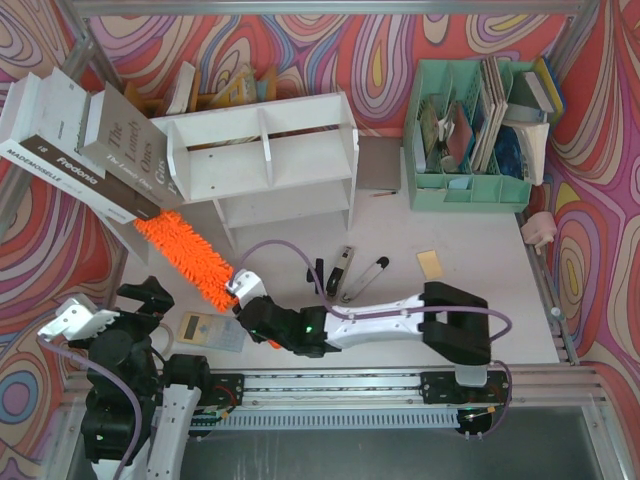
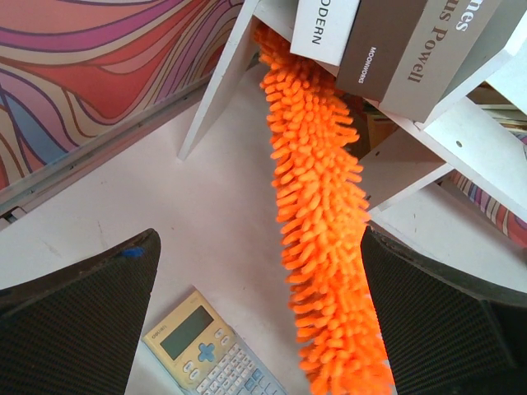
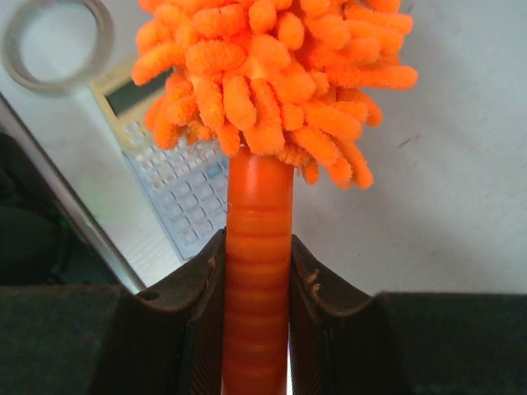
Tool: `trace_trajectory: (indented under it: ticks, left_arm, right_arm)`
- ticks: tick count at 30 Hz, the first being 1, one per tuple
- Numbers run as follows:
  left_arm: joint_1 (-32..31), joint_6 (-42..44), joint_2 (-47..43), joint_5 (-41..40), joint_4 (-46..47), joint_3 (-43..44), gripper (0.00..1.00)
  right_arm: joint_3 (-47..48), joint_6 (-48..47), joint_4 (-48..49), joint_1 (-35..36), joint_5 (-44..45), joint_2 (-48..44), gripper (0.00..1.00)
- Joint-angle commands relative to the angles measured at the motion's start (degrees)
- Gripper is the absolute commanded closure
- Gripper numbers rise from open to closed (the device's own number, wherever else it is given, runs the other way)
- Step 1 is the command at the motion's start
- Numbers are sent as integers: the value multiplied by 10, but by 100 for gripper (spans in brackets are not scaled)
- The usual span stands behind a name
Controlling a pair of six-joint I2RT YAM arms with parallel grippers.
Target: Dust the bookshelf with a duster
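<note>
Fingers on my right gripper (image 3: 257, 247) pinch the thin orange handle (image 3: 257, 304) of the duster (image 1: 185, 255) tight, one finger on each side. I hold it just below the long fluffy part, I think. The duster lies slanted from my right gripper up to the left end of the bookshelf (image 1: 270, 150). Its far tip pokes in under the big books (image 2: 387, 49) that lean there. That looks like the spot I am dusting now. My left gripper (image 2: 259, 239) hangs near the duster with its fingers spread wide and nothing in them. I guess it waits off to the side so it does not get in the way.

Now I count. One duster. One bookshelf with two tiers. Three book spines in my left wrist view. One calculator (image 1: 205, 330) flat on the worktop (image 1: 480, 250), just beside the duster. One green file holder (image 1: 470, 190) to the right of the shelf, full of papers. One marker pen (image 1: 378, 268) in the middle
</note>
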Motion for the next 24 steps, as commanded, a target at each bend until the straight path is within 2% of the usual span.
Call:
trace_trajectory:
  ticks: [1,8,14,19,24]
  left_arm:
    - [3,-1,-8,-5,13,-7,2]
    - [3,-2,-10,-5,13,-8,1]
    - [3,-2,-11,-5,13,-8,1]
    - [3,-2,-12,-4,14,-8,2]
    - [3,-2,-13,-5,13,-8,1]
  right_arm:
    - [26,9,1,-1,-59,52,100]
    - [56,8,-19,-8,-65,65,100]
    - [67,-5,-6,-8,-41,24,100]
    - [41,-5,25,-8,-28,-12,100]
    - [30,10,-8,-8,-43,7,100]
